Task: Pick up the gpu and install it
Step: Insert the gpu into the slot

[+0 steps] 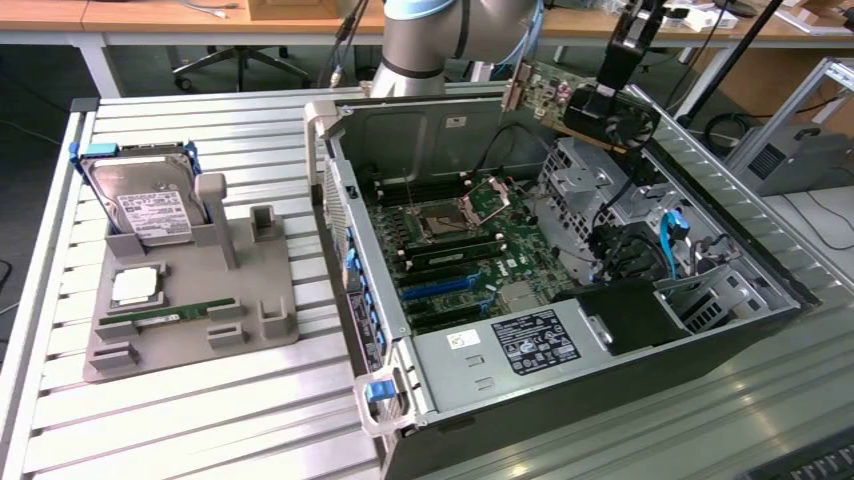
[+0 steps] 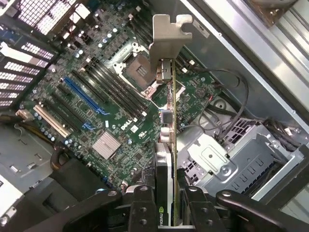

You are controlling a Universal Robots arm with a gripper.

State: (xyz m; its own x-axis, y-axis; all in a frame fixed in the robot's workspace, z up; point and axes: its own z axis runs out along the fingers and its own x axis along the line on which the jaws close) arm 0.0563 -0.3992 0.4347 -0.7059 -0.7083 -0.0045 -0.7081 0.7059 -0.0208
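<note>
The gripper (image 2: 170, 205), fingers clamped on the gpu (image 2: 168, 140), is holding the card edge-first above the exposed motherboard (image 2: 96, 101), likely so its connector is facing the blue slot (image 2: 79, 94).

Slatted table (image 1: 200, 430), grey tray (image 1: 256, 288), computer case (image 1: 447, 385)

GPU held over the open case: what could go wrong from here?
1. The GPU hangs in the hand over the motherboard, near the open CPU socket; a slip could hit it.
2. The blue slot lies off to one side of the card, so lowering here would likely land on other parts.
3. Loose black cables beside the card may snag its bracket.
</note>
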